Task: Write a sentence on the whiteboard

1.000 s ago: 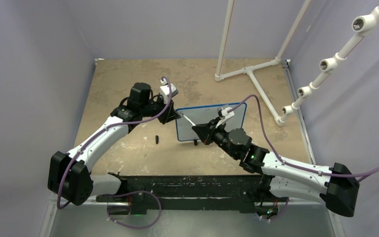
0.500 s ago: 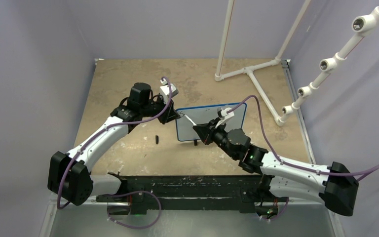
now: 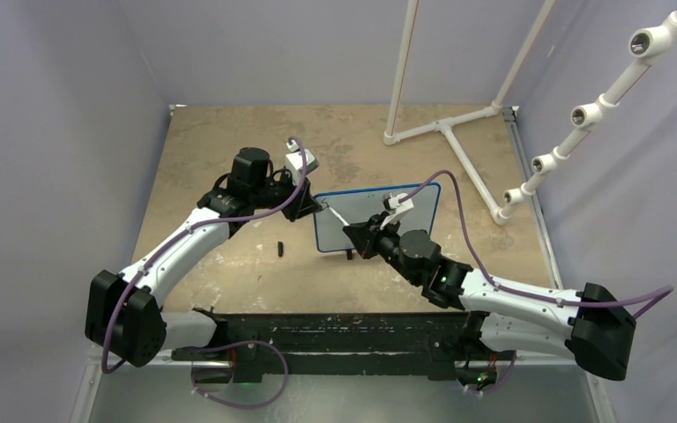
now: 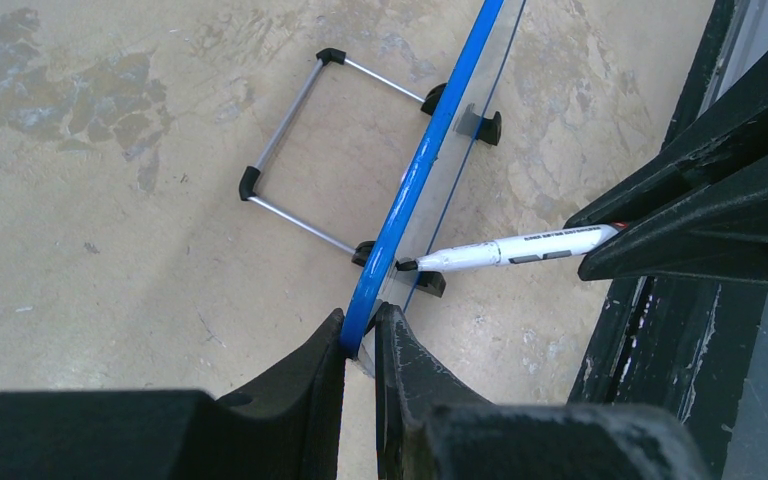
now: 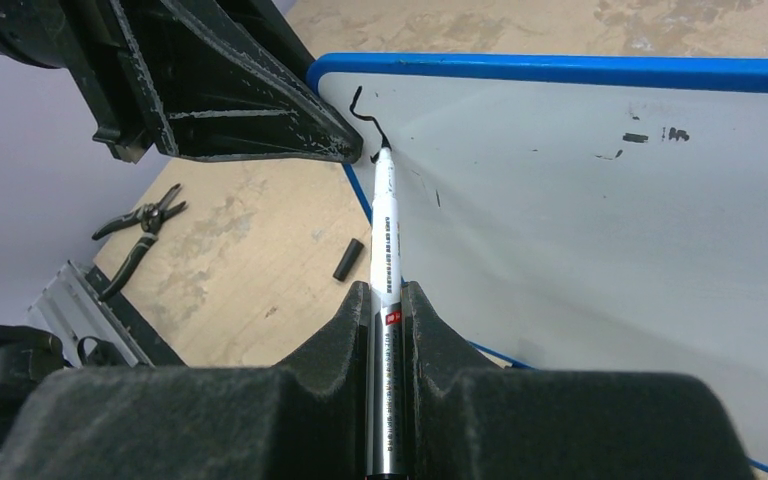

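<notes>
The whiteboard [image 3: 425, 211] stands propped on its small black feet [image 4: 480, 122] about the middle of the tan table [image 3: 220, 150], its white face turned toward the arm bases and a thin wire stand [image 4: 295, 150] folded out behind it. Of the sentence [image 5: 362, 112] there is just one short hooked black stroke, up in the board's top left corner as the right wrist camera sees it, with a few faint dark specks [image 5: 650, 135] further along the top. The tip of the marker [image 5: 385, 235] touches the lower end of that stroke. The right gripper [image 5: 388, 300] has its fingers pinched tight on the marker's barrel, pointing it up toward the corner. The left gripper [image 4: 360, 325] is clamped on the board's blue rim at its left edge, one finger on each side. On the table just left of the board lies a small black cap [image 3: 279, 248], and a pair of pliers [image 5: 140, 225] lies nearer the arm bases. A white pipe frame [image 3: 445, 128] stands at the far right corner
</notes>
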Motion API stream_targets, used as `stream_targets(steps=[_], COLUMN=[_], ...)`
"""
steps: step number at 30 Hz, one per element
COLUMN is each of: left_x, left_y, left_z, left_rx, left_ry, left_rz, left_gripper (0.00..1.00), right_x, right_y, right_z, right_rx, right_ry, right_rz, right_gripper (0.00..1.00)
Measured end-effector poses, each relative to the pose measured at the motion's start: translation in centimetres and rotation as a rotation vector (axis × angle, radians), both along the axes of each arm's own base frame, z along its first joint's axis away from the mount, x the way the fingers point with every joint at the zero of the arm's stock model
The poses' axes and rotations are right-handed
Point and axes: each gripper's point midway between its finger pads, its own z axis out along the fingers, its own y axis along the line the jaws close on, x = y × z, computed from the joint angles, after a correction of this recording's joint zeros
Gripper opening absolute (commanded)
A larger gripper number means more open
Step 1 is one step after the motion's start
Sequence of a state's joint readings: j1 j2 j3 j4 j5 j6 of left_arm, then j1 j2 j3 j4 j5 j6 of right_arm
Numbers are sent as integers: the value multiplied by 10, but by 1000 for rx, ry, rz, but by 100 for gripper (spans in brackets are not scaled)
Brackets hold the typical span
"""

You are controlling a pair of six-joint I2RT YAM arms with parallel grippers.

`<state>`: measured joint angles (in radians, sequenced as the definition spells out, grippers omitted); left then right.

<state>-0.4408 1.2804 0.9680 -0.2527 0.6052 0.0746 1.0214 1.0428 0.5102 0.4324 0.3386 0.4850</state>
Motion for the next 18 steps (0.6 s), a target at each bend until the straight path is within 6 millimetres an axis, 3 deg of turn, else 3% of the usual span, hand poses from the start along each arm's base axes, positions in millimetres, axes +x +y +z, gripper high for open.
stream_targets(steps=[18], left_x=[1], left_y=[0], left_z=[0], left_rx=[2], left_ry=[-3], left_rz=[3], left_gripper=[0], right_x=[1], right_y=[-13], right_z=[3], right_rx=[15], right_ry=[20], right_rz=[-70], right_gripper=[0])
